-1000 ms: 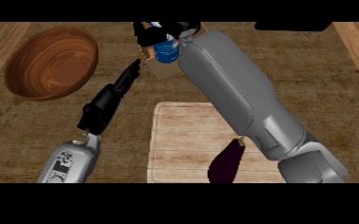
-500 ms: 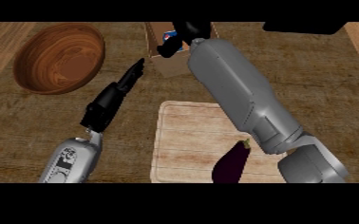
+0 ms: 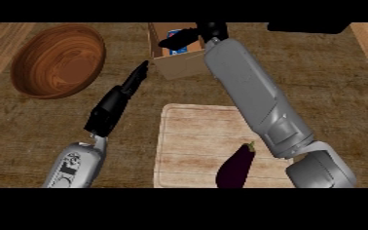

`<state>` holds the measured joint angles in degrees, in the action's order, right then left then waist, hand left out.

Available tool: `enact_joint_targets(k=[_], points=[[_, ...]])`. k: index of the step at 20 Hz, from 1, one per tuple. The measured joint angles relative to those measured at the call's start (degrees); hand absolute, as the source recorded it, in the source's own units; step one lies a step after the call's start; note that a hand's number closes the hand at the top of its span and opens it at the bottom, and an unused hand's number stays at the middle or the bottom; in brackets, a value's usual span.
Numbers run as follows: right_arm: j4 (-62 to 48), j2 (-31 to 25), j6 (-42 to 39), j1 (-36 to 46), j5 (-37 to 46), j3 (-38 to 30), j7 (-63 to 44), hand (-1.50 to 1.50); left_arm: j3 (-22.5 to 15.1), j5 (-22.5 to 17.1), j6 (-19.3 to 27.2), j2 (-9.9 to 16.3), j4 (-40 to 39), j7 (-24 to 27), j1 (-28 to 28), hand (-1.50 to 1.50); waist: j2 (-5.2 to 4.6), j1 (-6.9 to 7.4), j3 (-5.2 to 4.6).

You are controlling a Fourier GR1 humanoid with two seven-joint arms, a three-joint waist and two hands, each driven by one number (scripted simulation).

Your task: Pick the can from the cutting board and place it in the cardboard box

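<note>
The blue can (image 3: 177, 43) is inside the open top of the cardboard box (image 3: 174, 65) at the counter's far middle. My right hand (image 3: 207, 30) reaches over the box, its black fingers now straightened over the can, letting it go and hiding part of it. The right forearm runs across the right side of the light wooden cutting board (image 3: 193, 141) near the front. My left hand (image 3: 117, 99) rests open left of the board, straight fingers pointing toward the box and touching nothing.
A dark purple eggplant (image 3: 236, 167) lies on the board's near right part. A large wooden bowl (image 3: 60, 60) stands at the far left. A dark object (image 3: 309, 27) sits at the far right edge.
My right hand has carried the can further from me and down into the box, which has come more into view. The left hand stays where it was.
</note>
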<state>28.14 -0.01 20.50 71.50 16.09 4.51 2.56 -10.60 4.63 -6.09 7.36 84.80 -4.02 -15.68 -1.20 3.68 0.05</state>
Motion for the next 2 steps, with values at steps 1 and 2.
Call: enact_joint_targets(k=[1, 2], points=[[0.30, -0.01, 0.52, -0.48, -1.90, -1.58, 1.50, -1.50, -0.11, 0.06, -0.12, 0.08, 0.15, -0.06, 0.32, 0.00, 0.03, -0.01, 0.01], [0.54, -0.43, 0.09, -0.45, -3.65, -3.44, 2.77, -1.50, -0.22, 0.16, -0.03, -0.03, 0.32, -0.06, 0.56, 0.00, 0.06, -0.24, 0.01]])
